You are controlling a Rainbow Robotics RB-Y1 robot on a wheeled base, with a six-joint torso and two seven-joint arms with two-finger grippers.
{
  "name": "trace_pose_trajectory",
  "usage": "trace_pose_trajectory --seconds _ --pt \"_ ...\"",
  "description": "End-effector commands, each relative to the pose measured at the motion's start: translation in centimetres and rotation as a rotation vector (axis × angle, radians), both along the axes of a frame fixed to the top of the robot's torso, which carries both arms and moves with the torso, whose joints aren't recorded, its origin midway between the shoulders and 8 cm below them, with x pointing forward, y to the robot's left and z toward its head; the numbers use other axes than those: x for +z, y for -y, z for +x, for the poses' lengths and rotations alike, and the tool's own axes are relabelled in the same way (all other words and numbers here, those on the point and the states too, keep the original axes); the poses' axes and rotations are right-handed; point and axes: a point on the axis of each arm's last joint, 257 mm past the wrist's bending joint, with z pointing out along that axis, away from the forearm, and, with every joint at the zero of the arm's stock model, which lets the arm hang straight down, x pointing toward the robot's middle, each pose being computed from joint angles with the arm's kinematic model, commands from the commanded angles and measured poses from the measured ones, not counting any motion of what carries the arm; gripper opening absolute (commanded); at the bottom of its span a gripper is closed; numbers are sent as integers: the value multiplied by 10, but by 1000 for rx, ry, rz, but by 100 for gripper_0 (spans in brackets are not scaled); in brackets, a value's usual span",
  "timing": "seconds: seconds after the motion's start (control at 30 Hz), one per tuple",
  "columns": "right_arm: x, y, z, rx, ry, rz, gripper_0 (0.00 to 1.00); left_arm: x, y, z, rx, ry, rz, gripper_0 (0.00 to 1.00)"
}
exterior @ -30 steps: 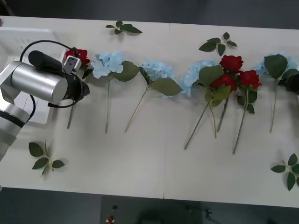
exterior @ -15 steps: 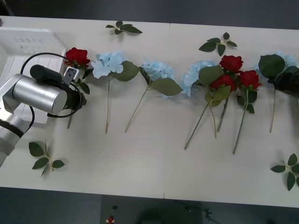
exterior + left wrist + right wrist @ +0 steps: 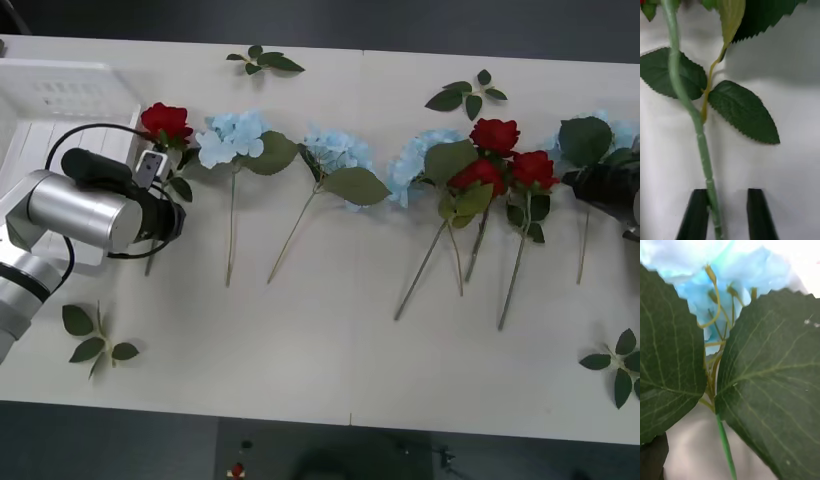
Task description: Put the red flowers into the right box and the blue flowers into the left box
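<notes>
Left pincer [image 3: 723,213] sits low at the desk's [image 3: 320,350] left edge, black fingers [image 3: 696,215] parted with the red rose's [image 3: 165,121] stem [image 3: 687,112] running between them, nothing clamped yet. That rose lies just beside the clear tray [image 3: 60,90]. Light thing, thin bendy stem, so mid-stem below the leaves looks the sensible grip. Right pincer [image 3: 605,185] is at the right edge over a blue flower [image 3: 715,296]; it is wide open.

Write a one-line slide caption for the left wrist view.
Open left gripper straddling a red rose's green stem, with serrated leaves lying on the white table.
</notes>
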Motion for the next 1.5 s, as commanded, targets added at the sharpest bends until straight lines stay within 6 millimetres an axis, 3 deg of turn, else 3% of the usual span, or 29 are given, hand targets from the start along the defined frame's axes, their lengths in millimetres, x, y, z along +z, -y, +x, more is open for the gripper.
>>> trace_pose_trajectory --seconds 0.03,0.07,0.1,0.13,0.2,0.3,0.47,0.57,0.63,0.73,0.93,1.13,1.27,1.5 --pt "15 1 9 -44 46 51 79 -6 -9 -1 22 15 -42 0" --pt "15 0 10 -42 47 51 71 -3 -10 1 20 25 -45 0" --pt "15 -2 11 -40 51 53 53 7 -9 5 9 51 -50 0" --pt "15 -2 11 -39 51 51 45 12 -8 6 3 60 -48 0" --pt "14 -2 11 -39 55 51 20 29 -14 8 -10 90 -34 0" --pt "13 -2 11 -40 57 47 1 47 -22 4 -32 118 -24 0" --pt "13 -1 11 -36 56 37 0 73 -36 -8 -39 152 -54 0" --pt "13 1 11 -34 56 27 0 101 -48 -20 -50 209 -56 0" --pt "13 2 11 -33 54 22 0 120 -43 -27 -67 247 -79 0" --pt "13 4 10 -35 54 19 0 147 -17 -36 -120 291 -141 0" --pt "16 3 12 -33 59 21 0 204 65 -41 -243 383 -358 0" --pt "40 7 16 -18 92 20 0 254 135 -47 -373 459 -489 0" --pt "66 9 19 9 114 11 0 291 189 -57 -486 493 -612 0" --pt "97 -3 20 42 141 56 0 327 242 -73 -601 507 -719 0"
